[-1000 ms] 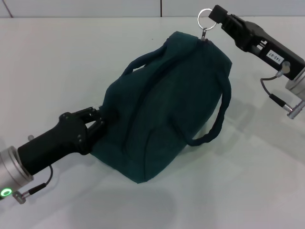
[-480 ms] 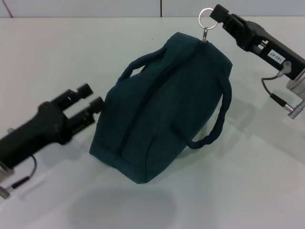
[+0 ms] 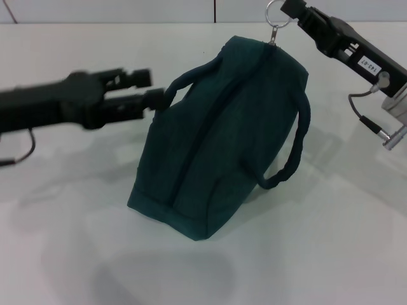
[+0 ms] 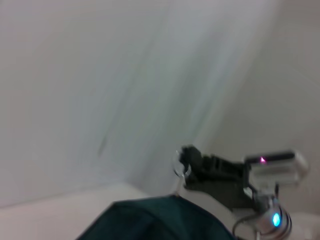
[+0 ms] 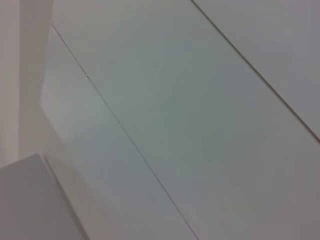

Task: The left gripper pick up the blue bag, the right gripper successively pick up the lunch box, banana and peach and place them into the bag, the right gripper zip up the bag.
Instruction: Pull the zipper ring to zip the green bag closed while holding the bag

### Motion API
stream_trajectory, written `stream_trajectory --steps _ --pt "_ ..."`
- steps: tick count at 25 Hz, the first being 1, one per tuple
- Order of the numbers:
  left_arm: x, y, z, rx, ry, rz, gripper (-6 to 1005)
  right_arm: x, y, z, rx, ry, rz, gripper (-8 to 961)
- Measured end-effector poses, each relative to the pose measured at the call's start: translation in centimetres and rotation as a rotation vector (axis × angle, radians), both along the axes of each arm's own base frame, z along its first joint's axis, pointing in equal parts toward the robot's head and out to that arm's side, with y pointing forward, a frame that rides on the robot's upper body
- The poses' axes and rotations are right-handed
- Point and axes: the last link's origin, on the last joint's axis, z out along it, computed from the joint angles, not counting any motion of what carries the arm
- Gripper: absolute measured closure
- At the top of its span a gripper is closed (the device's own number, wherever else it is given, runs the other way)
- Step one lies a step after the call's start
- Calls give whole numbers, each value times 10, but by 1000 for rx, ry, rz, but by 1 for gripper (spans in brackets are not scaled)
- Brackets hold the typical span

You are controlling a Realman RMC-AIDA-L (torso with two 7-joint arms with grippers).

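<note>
— Up at the far right of the bench (image 3: 57, 267), our right pincer (image 3: 284, 9) is clamped on the ring zipper pull (image 3: 274, 13), and the blue bag (image 3: 222, 133) hangs from it, tipped up with its lower corner resting on the bench near the middle. Our zipper runs shut along the top, as far as we can see.

— And our left pincer (image 3: 146, 86)?

— It hovers at the bag's left side, fingers (image 3: 137, 77) parted and holding nothing, tips just beside the near loop handle (image 3: 191, 81). We can't tell whether they touch it.

— So the bag's whole weight sits on that small ring?

— We judge most of it does. The ring could slide out of our right pincer, or the pull could strain, and the bag would flop over onto its side.

— Anything else?

— Our left fingers could snag the loop handle and drag the bag sideways. We see no lunch box, banana or peach, so we judge they're inside.
</note>
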Motion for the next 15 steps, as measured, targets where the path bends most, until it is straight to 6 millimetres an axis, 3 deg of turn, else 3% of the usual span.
stream_trajectory --steps 4,9,15 --pt "50 21 5 -71 134 -25 301 0 2 1 6 3 -5 948" --pt "110 35 -4 -147 299 -34 309 0 2 1 6 2 -8 948" --pt "145 36 -18 -192 364 -19 318 0 2 1 6 2 -10 948"
